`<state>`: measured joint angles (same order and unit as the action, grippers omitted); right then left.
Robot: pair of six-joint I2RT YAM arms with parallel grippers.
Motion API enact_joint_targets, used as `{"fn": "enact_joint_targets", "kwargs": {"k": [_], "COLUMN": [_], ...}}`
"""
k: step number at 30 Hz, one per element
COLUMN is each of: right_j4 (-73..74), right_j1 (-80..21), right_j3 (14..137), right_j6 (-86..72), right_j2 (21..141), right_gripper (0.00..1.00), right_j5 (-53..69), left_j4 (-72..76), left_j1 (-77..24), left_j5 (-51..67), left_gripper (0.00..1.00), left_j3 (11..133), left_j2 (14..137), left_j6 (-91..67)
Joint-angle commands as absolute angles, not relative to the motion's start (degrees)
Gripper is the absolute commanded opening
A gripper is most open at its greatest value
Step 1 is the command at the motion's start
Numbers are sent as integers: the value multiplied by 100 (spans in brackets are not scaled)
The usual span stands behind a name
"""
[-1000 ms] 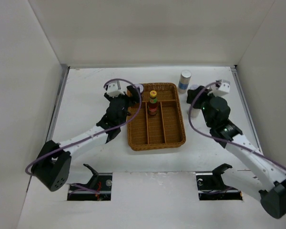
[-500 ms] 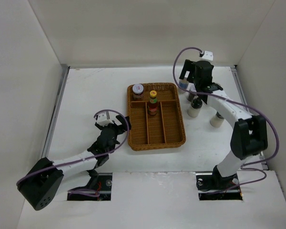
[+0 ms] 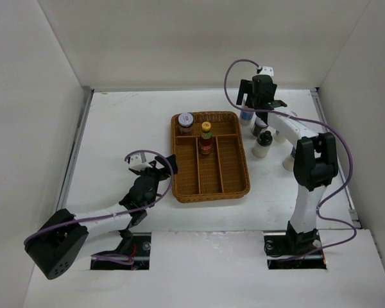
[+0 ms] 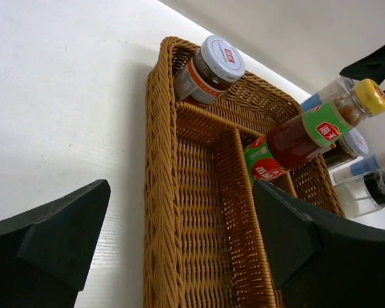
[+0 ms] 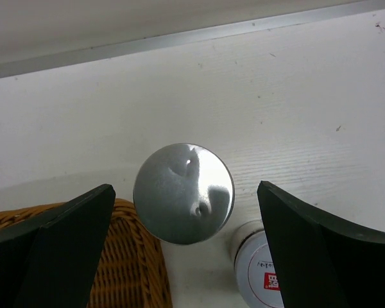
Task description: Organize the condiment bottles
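Right pincer (image 5: 186, 188) has been brought over the silver-topped shaker (image 5: 183, 205), wide open; left pincer (image 4: 181, 192) open, empty. Shaker judged light, rigid, slick; best gripped mid-body.

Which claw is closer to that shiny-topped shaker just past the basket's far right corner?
Right. The right claw hangs open directly above the shaker. The left claw sits beside the basket's near left edge, across the basket from it.
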<state>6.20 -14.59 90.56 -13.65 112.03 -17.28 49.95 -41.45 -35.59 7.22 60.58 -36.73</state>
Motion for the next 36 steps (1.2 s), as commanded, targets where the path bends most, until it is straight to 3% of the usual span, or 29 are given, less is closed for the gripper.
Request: {"fn": "enact_joint_targets", "kwargs": {"k": [1,5,9,16,19,21,24,27,32,36], "right_j4": [624,843,914,1406,1406,1459,1713,1837,1592,855], "right_j1": [-1393,-1340,-1340,-1367,-1367,-1367,-1367,-1367,-1367,-1454], "right_j3": [9492,9738,9817,10230,10222,10222,10300,10327,10169,9810], "right_j6": [-1274,-1318,-1327,-1354,-1432,-1468,-1459,-1459,-1450,-1398], "right_j2": [11276,11487,11566,11742,11716,11681,11716,11786,11716,11217], "right_gripper": [100,96,79,86,71,73,89,90,58,47], "right_j5": [-1749,-1661,-1617,-1450,-1477,-1450,-1415,-1389,-1459,-1897], "left_j4": [5353,5309,5203,4764,4711,4711,4711,4711,4711,4711], "left_j1": [-4179,-4048,-3933,-3810,-3801,-3801,-3801,-3810,-3819,-3827], "left_j5": [-3630,-3691,-4226,-4948,-4913,-4887,-4852,-4843,-4799,-4799], "left_gripper": [95,95,95,96,96,96,96,96,96,96], "left_j3": [721,695,580,440,448,440,404,396,404,413], "left_j2": [6126,6065,5836,5414,5440,5379,5256,5247,5282,5265], "left_j6": [-3788,-3788,-3814,-4139,-4175,-4184,-4184,-4192,-4192,-4192]}}
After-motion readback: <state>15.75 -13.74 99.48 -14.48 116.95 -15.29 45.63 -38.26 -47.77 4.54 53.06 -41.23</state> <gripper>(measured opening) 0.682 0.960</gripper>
